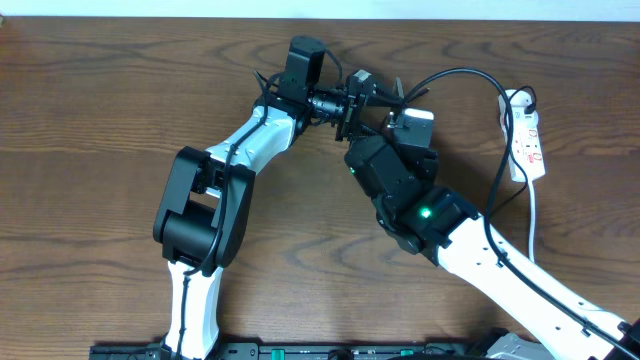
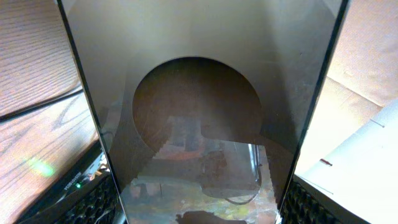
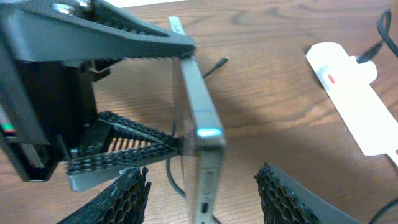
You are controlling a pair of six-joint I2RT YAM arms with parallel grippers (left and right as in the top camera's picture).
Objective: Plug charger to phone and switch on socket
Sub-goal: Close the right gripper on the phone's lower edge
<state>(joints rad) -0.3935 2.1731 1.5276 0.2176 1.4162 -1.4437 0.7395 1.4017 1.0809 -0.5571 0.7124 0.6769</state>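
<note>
My left gripper is shut on the phone and holds it on edge above the table. In the left wrist view the phone's face with its brownish oval fills the space between the fingers. In the right wrist view the phone stands edge-on, its port end pointing toward the camera. My right gripper is open with a finger on each side of that end, not touching it. The charger's black cable arcs from the socket. Its small tip lies on the table beyond the phone.
The socket, a white power strip, also shows in the right wrist view, with a red mark. Its white cord runs toward the front right. A loop of black cable lies on the wood under the phone. Both arms crowd the upper middle.
</note>
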